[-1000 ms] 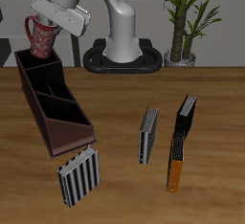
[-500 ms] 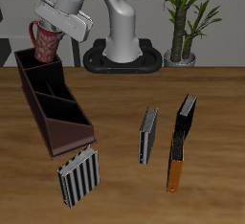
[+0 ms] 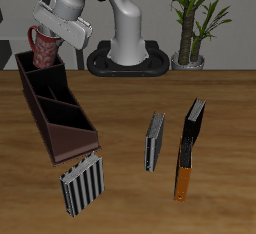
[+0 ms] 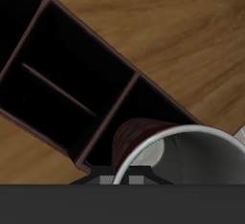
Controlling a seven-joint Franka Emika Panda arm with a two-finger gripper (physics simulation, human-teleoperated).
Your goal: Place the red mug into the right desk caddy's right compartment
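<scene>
My gripper [image 3: 52, 36] is shut on the red mug [image 3: 44, 47] and holds it upright just above the far end of the right desk caddy [image 3: 39, 118], a long dark brown tray with inner dividers. The mug's bottom is close over the plain end section, the right compartment [image 3: 46, 78]. In the wrist view the mug's white inside [image 4: 191, 166] and red wall [image 4: 139, 137] show close up. The end compartment [image 4: 158, 101] lies beside and partly under the mug. The sections with the slanted divider [image 4: 57, 84] lie beyond it. My fingertips just show at the bottom edge.
A small black-and-white striped book [image 3: 80, 185] stands at the caddy's near end by the front edge. A grey book [image 3: 153, 140] and a black-and-orange book [image 3: 189, 148] stand mid-table. The robot base [image 3: 125, 58] and a potted plant [image 3: 192, 56] are at the back.
The gripper with the mug has come down slightly over the caddy's far end. Nothing else has moved.
</scene>
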